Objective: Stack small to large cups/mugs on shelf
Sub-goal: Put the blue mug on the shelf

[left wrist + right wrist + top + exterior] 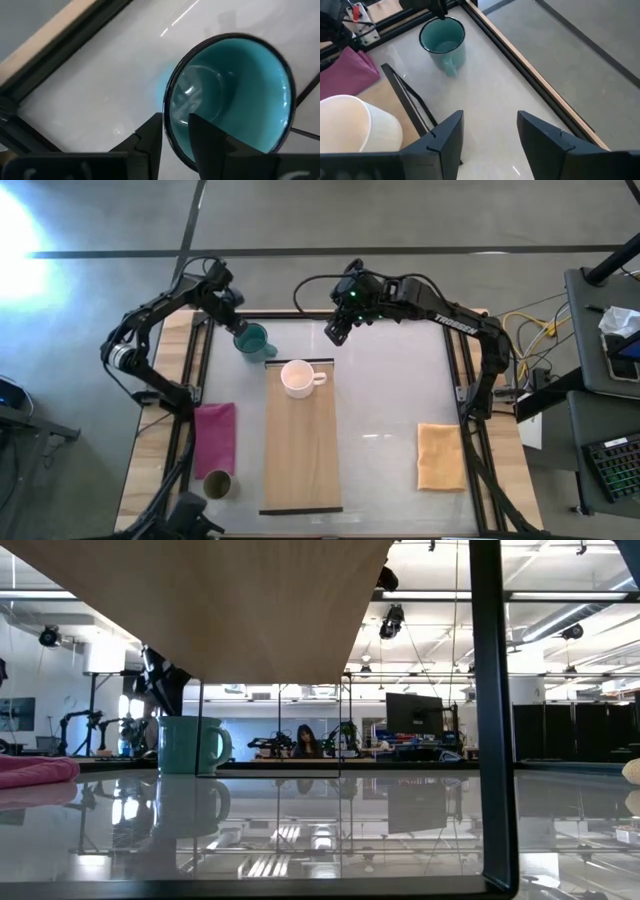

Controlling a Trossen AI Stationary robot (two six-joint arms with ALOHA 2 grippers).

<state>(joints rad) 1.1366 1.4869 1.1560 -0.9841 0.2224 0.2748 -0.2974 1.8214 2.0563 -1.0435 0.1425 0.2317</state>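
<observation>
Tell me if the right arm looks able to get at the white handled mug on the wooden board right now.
Probably yes: the right gripper hovers open just beyond the light-wood board, and nothing lies between it and the white handled mug.

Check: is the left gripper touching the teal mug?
Not touching yet. The left wrist view shows the left gripper with its fingers apart above the teal mug's rim, lined up to either side of it.

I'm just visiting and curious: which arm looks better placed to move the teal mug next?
The left. Its hand is part open just above the rim of the teal mug, which stands on the table off the shelf. The right hand hangs open, holding nothing.
</observation>
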